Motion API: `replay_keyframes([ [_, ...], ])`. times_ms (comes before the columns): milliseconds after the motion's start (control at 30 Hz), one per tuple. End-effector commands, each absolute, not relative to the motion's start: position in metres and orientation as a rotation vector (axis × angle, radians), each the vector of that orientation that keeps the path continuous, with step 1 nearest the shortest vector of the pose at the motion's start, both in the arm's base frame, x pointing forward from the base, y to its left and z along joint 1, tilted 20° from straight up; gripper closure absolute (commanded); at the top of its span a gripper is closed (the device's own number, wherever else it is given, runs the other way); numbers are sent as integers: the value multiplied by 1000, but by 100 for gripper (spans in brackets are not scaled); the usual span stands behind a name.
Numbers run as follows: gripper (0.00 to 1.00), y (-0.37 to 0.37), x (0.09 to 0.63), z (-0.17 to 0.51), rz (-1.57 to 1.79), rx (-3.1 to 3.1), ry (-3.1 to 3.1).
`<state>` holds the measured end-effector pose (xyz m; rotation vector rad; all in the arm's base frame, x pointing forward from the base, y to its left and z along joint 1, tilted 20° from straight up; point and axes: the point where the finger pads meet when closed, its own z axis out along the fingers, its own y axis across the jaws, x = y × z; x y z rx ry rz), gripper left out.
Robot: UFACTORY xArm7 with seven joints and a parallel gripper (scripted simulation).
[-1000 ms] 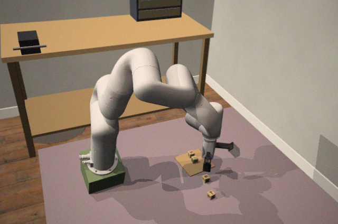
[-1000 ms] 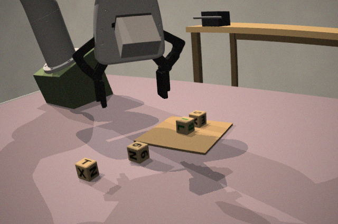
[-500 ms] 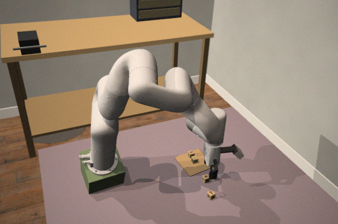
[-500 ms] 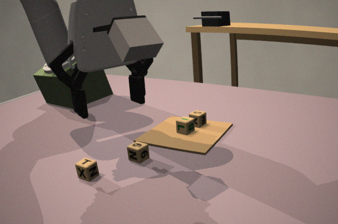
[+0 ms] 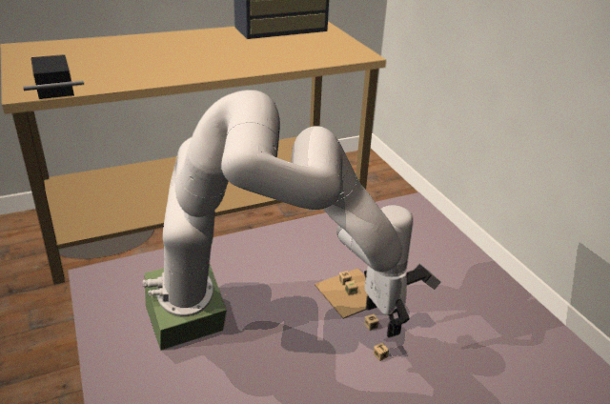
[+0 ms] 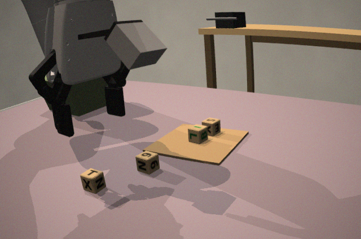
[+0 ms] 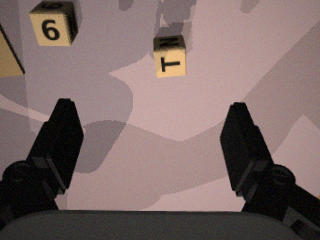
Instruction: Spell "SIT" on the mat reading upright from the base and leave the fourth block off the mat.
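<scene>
High room view, low side, wrist downward

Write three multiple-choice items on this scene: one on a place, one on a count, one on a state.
1. Where is the T block?
A. on the mat
B. off the mat
C. in the gripper

2. How many blocks lie on the mat?
A. one
B. two
C. four

3. How is the gripper?
A. open, holding nothing
B. shut on a block
C. shut on the mat

Key: 1 B, it sits on the purple floor beyond the 6 block. 2 B, only the S block and I block rest there. 3 A, the wrist view shows its fingers wide apart, nothing between.
</scene>
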<state>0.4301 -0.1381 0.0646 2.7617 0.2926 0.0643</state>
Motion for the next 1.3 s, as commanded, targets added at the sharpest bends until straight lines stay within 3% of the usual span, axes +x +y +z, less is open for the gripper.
replay_keyframes([
  [0, 0, -149, 429, 69, 34, 2758, 445],
  [267, 0, -152, 429, 70, 29, 2752, 474],
  [300, 37, -152, 429, 70, 29, 2752, 474],
  [1267, 37, -152, 429, 70, 29, 2752, 474],
])
